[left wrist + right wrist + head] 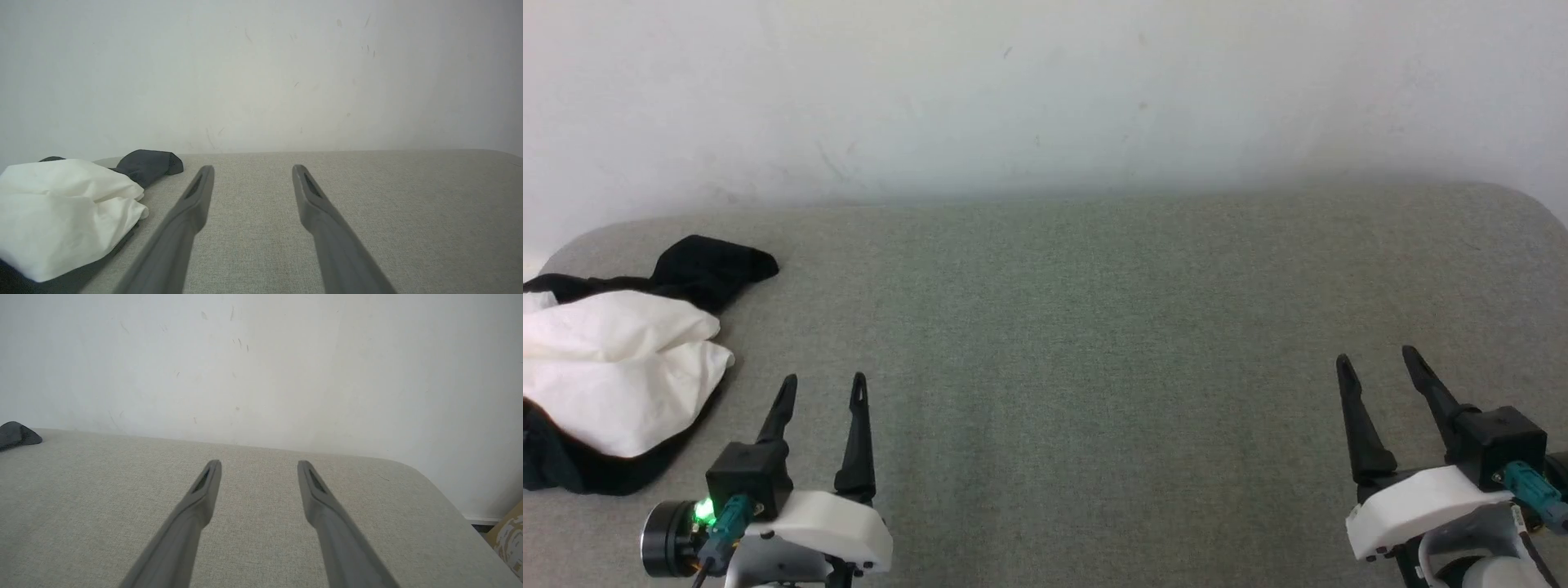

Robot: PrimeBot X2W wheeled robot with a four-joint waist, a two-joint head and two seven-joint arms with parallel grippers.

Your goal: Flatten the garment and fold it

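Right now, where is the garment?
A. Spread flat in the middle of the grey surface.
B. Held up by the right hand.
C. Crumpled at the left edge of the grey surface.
C: the garment lies in a heap at the left edge of the grey surface, apart from the open left hand.

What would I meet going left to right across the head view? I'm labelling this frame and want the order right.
garment → left gripper → right gripper
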